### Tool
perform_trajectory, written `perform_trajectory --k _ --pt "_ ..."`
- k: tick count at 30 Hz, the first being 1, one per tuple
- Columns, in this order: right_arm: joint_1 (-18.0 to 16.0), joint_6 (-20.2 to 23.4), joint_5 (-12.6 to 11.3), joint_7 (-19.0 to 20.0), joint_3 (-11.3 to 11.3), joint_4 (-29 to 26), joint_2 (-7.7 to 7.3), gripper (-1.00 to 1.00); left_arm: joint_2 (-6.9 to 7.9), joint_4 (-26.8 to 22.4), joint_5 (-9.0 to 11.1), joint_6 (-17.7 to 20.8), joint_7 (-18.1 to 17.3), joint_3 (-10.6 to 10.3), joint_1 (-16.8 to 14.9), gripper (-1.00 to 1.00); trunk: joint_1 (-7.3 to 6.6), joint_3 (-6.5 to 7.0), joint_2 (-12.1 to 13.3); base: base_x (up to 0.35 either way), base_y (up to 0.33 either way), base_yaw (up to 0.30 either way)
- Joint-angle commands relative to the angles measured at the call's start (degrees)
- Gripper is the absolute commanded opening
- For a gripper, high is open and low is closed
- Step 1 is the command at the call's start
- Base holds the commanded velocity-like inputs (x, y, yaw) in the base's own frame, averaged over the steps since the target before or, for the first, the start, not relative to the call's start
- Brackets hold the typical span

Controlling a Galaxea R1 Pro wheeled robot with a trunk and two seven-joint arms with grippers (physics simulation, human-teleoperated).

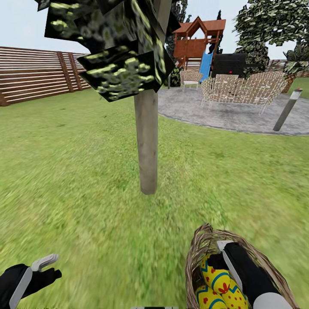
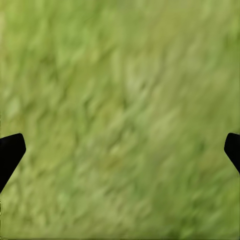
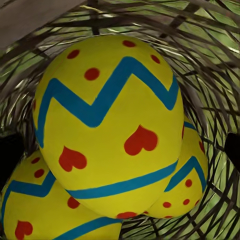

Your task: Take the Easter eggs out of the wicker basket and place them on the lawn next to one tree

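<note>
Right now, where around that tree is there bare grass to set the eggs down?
Open lawn lies all round the tree's trunk, widest between it and the fence. Crowded only near the wicker basket, where the right claw reaches among the Easter eggs.

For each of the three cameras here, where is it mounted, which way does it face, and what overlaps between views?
Head: on the robot's head, facing forward and down at the tree, lawn and wicker basket; both arms show.
Left wrist: near the left gripper, facing blurred grass; dark fingertips at the edges.
Right wrist: near the right gripper, looking into the basket at the Easter eggs.
Shared: head and right wrist both see eggs and basket.
</note>
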Motion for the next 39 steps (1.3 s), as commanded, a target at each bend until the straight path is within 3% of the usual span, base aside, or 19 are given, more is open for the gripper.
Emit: perform_trajectory --k 1,12,19,26,39 --pt "0.0 0.3 0.0 0.1 0.1 -0.1 -0.08 1.00 0.00 -0.1 0.1 0.3 0.0 0.1 0.0 1.00 0.01 -0.28 0.0 0.000 0.000 0.000" --pt "0.0 0.3 0.0 0.2 0.1 -0.2 -0.03 1.00 0.04 -0.1 0.1 0.3 0.0 0.3 0.0 1.00 0.29 -2.72 -0.2 0.000 0.000 0.000" --pt "0.0 0.3 0.0 0.1 0.1 -0.2 -0.02 1.00 0.02 -0.1 0.1 0.3 0.0 0.3 0.0 1.00 0.29 -2.72 -0.2 0.000 0.000 0.000" --pt "0.0 0.3 0.0 0.1 0.2 -0.1 -0.02 1.00 0.12 -0.1 0.1 0.3 0.0 0.4 0.0 1.00 0.47 -4.27 -0.3 0.000 0.000 0.000" --pt "0.0 0.3 0.1 0.1 0.2 -0.1 -0.02 1.00 -0.12 -0.1 0.1 0.3 0.0 0.3 0.0 1.00 0.47 -4.27 -0.3 0.000 0.000 0.000"
